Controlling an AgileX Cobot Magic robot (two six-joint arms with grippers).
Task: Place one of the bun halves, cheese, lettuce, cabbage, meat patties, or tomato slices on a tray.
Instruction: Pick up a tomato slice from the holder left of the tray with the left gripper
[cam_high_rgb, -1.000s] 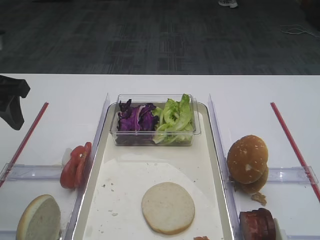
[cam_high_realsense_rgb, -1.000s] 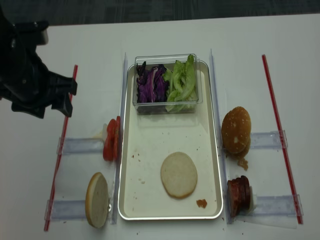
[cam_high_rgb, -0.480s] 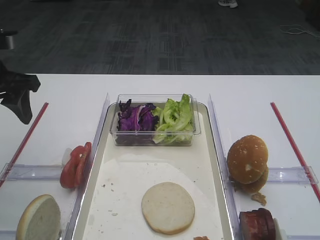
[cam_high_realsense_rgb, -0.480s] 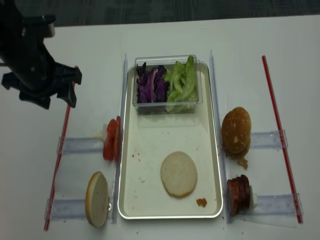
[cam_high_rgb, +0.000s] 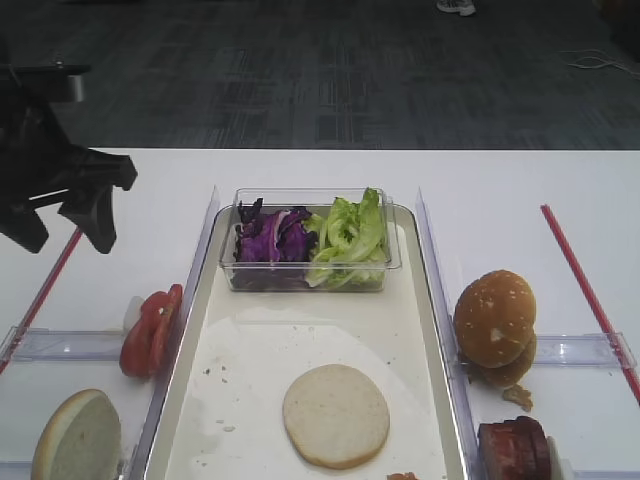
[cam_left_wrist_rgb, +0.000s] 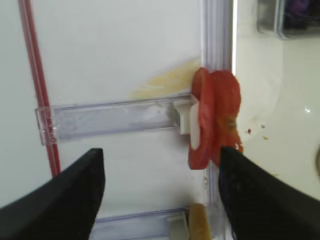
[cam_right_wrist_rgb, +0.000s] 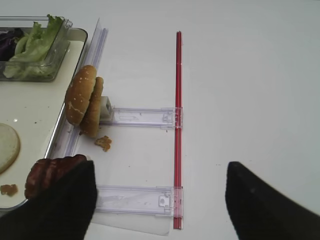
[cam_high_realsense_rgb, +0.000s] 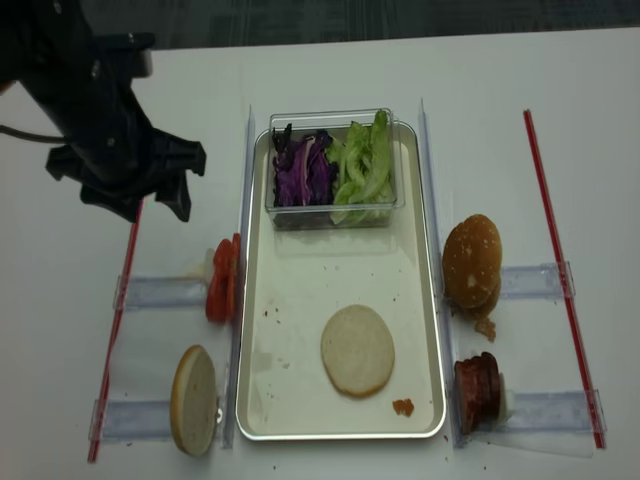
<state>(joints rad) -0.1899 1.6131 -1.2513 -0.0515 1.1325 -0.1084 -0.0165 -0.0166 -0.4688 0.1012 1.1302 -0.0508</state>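
My left gripper (cam_high_realsense_rgb: 155, 210) hangs open above the table, left of the tray (cam_high_realsense_rgb: 300, 280) and behind the tomato slices (cam_high_realsense_rgb: 222, 278). In the left wrist view the tomato slices (cam_left_wrist_rgb: 215, 120) stand on edge ahead of the open left gripper (cam_left_wrist_rgb: 160, 200), close to its right finger. One pale bun half (cam_high_realsense_rgb: 357, 349) lies flat on the tray. Another (cam_high_realsense_rgb: 194, 399) stands in the left rack. Golden bun tops (cam_high_realsense_rgb: 472, 260) and meat patties (cam_high_realsense_rgb: 478, 388) sit on the right. My right gripper (cam_right_wrist_rgb: 160, 205) is open and empty well away from the patties (cam_right_wrist_rgb: 52, 172). Cheese is out of view.
A clear tub at the tray's far end holds purple cabbage (cam_high_realsense_rgb: 300, 170) and lettuce (cam_high_realsense_rgb: 365, 165). Clear plastic racks (cam_high_realsense_rgb: 160, 292) and red strips (cam_high_realsense_rgb: 560, 270) flank the tray on both sides. A small crumb (cam_high_realsense_rgb: 403, 406) lies on the tray's near right corner.
My left gripper has moved right, toward the tray and the tomato slices, and has stayed open. Nothing on the table has shifted.
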